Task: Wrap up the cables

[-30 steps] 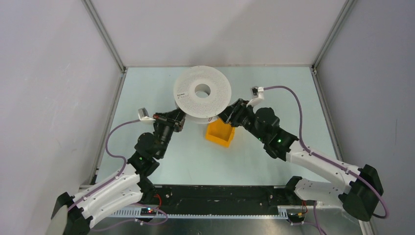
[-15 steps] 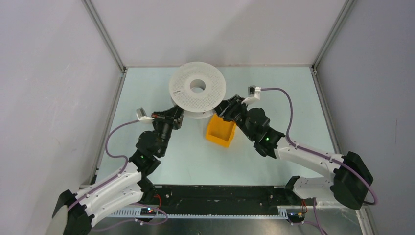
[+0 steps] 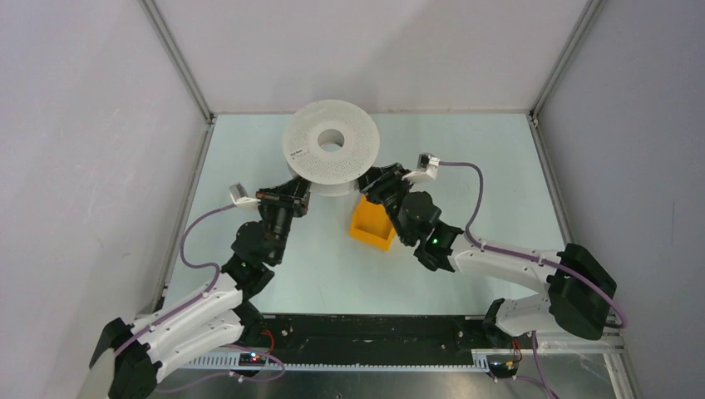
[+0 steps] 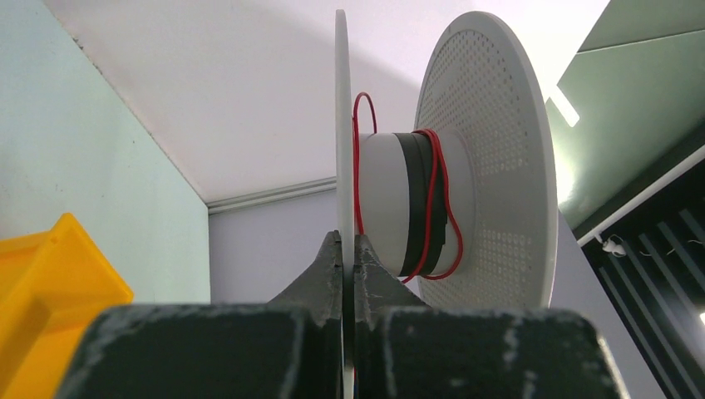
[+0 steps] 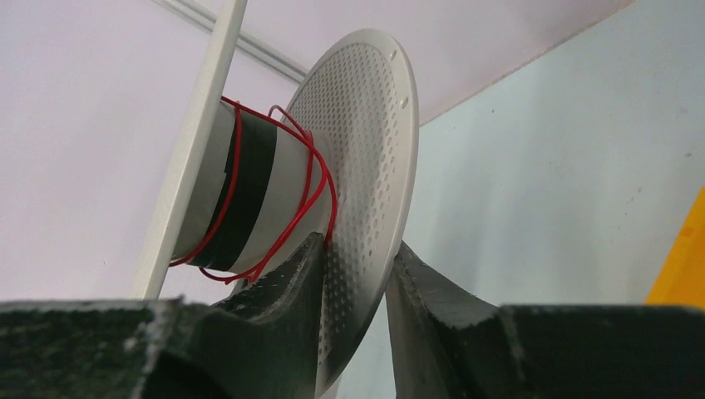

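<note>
The white perforated spool (image 3: 330,154) is held tilted above the table, between both grippers. A thin red wire (image 4: 432,199) is looped loosely a few times round its hub, over a black band; it also shows in the right wrist view (image 5: 312,179). My left gripper (image 3: 295,196) is shut on the thin edge of one flange (image 4: 341,125); the jaws (image 4: 342,237) pinch it tightly. My right gripper (image 3: 371,184) straddles the rim of the same perforated flange (image 5: 366,125). Its fingers (image 5: 359,243) are part open around the rim, and the inner finger lies next to the wire.
A yellow bin (image 3: 372,224) stands on the pale green table (image 3: 465,150) just below the spool, under my right gripper. It shows at the left edge of the left wrist view (image 4: 50,291). Grey walls with metal frame posts (image 3: 179,62) enclose the table.
The spool has moved left and slightly away from the arm bases. My right arm has swung left with it. My left gripper has barely shifted.
</note>
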